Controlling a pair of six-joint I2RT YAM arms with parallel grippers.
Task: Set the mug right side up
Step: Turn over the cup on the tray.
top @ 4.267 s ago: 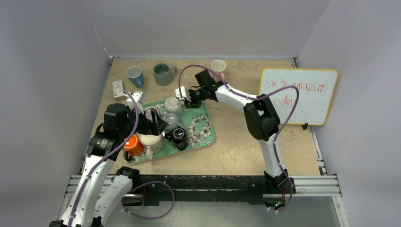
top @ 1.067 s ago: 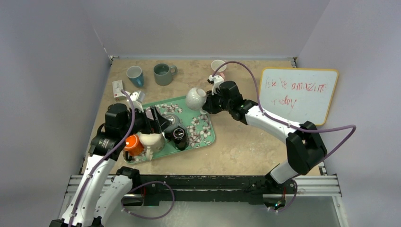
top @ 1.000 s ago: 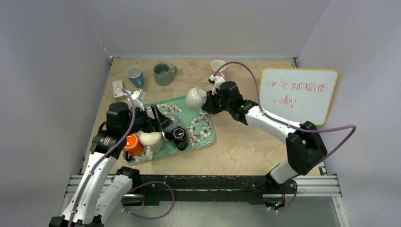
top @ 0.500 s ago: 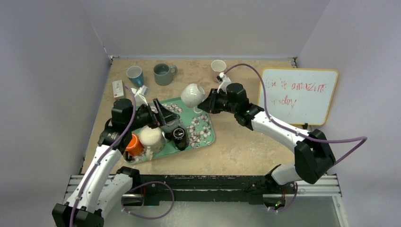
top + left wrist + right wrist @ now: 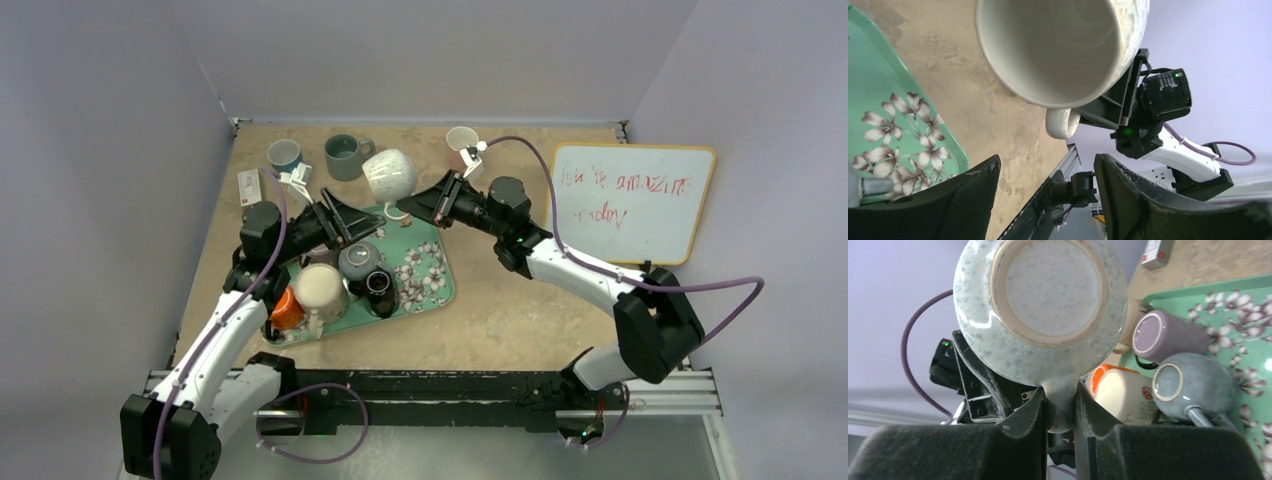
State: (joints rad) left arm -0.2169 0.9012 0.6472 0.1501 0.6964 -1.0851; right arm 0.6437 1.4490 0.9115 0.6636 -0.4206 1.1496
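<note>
The white speckled mug [image 5: 388, 173] hangs in the air above the tray's far edge, tipped on its side. My right gripper [image 5: 418, 205] is shut on its handle [image 5: 1060, 407]. The mug's base [image 5: 1048, 287] faces the right wrist camera. Its mouth [image 5: 1053, 45] faces the left wrist camera, with the handle [image 5: 1062, 123] hanging below. My left gripper [image 5: 345, 213] points at the mug from the left, a little short of it. The left gripper [image 5: 1048, 172] is open, and both fingers [image 5: 970, 200] stay clear of the mug.
The green floral tray [image 5: 432, 288] holds a cream mug [image 5: 320, 290], a grey mug [image 5: 358, 262], a black mug [image 5: 380, 283], an orange one [image 5: 285, 308] and a purple one [image 5: 1158, 337]. Behind stand a blue mug [image 5: 284, 155], a grey-green mug [image 5: 345, 155], a small cup [image 5: 461, 138]. A whiteboard [image 5: 630, 200] lies on the right.
The right arm has carried the mug up and to the left, turning its mouth toward the left gripper. The left arm has risen toward the mug, and its jaws have narrowed somewhat.
</note>
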